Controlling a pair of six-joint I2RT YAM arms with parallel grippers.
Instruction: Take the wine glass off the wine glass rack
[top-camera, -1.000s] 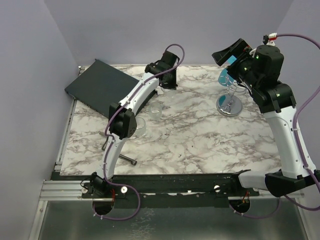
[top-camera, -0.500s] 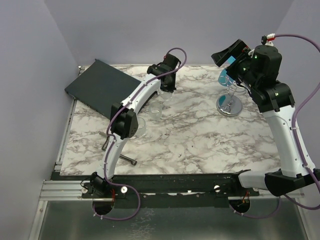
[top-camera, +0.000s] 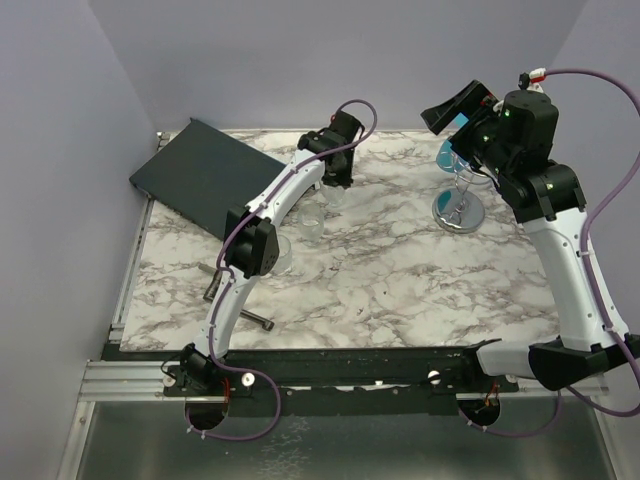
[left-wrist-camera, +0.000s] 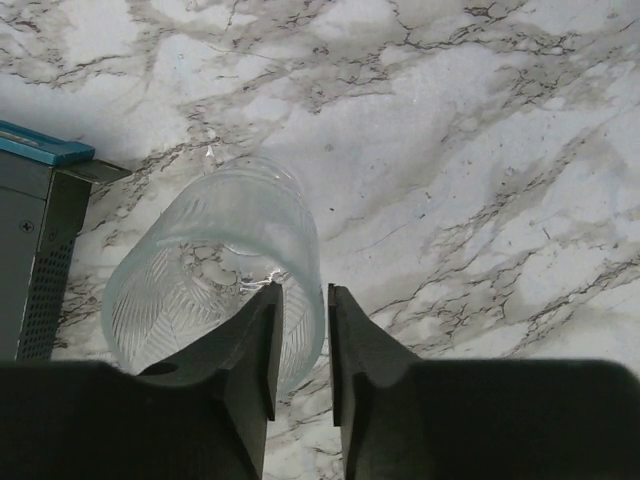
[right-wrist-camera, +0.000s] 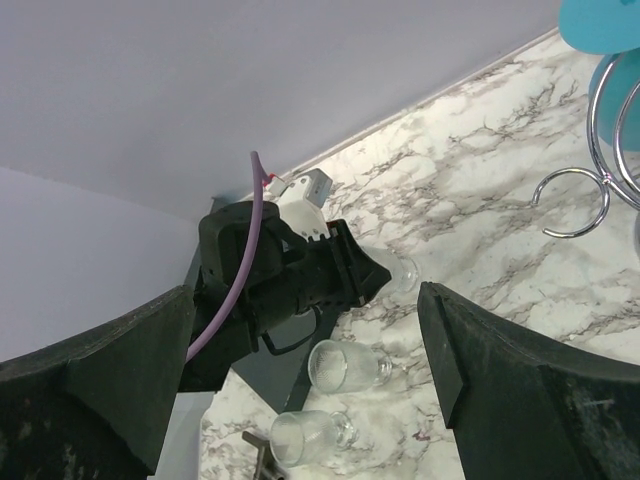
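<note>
At my left gripper (left-wrist-camera: 303, 300): opening at the rim of a clear wine glass (left-wrist-camera: 210, 265), well apart from the wine glass rack (top-camera: 458, 210).
Right gripper (right-wrist-camera: 305, 300): spread wide, empty, beside the rack.
Remaining: a blue wine glass (top-camera: 447, 153) seems to hang there, not yet taken.

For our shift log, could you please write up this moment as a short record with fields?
left tool: opening at the rim of a clear glass, far middle of the marble table
right tool: open, empty, near the wine glass rack
wine glass rack: far right, chrome, upright
blue wine glass: on the rack, not gripped
spare glasses: two clear ones beside the left arm
task status: not yet done
</note>
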